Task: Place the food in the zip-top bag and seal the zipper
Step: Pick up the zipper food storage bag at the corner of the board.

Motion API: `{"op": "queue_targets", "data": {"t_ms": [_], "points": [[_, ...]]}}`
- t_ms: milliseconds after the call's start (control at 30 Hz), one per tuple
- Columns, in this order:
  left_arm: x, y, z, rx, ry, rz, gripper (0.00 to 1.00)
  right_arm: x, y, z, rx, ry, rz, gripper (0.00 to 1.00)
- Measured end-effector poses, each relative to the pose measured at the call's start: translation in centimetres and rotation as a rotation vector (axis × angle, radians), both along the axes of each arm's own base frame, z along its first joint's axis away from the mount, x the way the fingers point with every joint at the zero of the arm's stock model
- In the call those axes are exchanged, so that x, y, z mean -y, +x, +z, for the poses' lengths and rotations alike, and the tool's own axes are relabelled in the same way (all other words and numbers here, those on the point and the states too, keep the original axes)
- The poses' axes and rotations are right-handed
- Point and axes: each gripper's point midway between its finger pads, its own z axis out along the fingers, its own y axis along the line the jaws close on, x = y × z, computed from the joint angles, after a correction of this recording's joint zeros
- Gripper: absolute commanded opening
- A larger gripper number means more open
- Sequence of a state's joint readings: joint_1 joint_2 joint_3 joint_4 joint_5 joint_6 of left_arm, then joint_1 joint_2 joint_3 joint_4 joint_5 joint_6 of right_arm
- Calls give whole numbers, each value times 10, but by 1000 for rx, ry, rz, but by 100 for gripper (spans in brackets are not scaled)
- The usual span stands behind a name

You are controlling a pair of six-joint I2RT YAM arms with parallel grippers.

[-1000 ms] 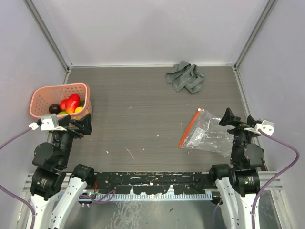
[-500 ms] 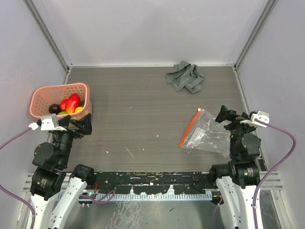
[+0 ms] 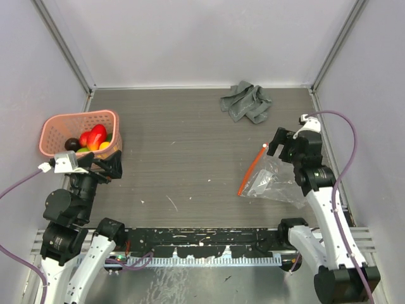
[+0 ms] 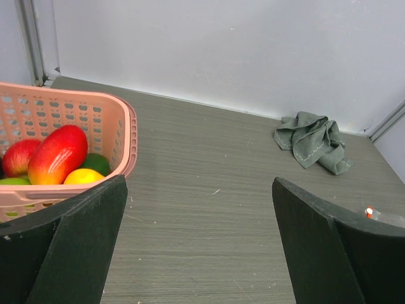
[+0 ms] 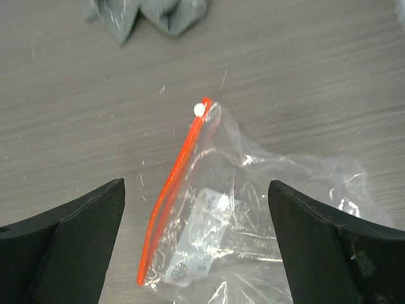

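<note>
Zip-top bag (image 5: 243, 202) under spread R jaws

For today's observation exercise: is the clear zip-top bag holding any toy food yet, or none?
None. The zip-top bag lies flat, see-through, no fruit inside; the food sits in the pink basket.

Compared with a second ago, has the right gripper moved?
Yes. The right gripper swung inward and down, and now hangs over the zip-top bag.
</note>
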State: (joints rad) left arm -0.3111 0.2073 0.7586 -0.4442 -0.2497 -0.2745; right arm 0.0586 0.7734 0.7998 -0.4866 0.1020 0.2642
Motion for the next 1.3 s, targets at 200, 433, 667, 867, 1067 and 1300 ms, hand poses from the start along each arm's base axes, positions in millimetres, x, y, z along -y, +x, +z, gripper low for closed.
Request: {"op": "queue_targets", "data": {"t_ms": [200,433,667,867,1067,1300], "points": [[1,1,-1,-5,2,-3,98,-31,5,-44,-172,-18,83,98],[3,5,-4,-21,7,-8,98,-63,6,-88,-312,-140,118,95],[4,6,-5,-27,10,-11,98,-79,8,-125,-419,-227,87,92],[4,6,-5,-26,11,-14,98,-85,9,-153,-485,-276,55,91],[5,6,-5,-26,12,-20,98,-83,15,-172,-511,-301,20,80],[7,5,-5,-26,12,-30,98,-81,21,-183,-509,-322,-4,75]]}}
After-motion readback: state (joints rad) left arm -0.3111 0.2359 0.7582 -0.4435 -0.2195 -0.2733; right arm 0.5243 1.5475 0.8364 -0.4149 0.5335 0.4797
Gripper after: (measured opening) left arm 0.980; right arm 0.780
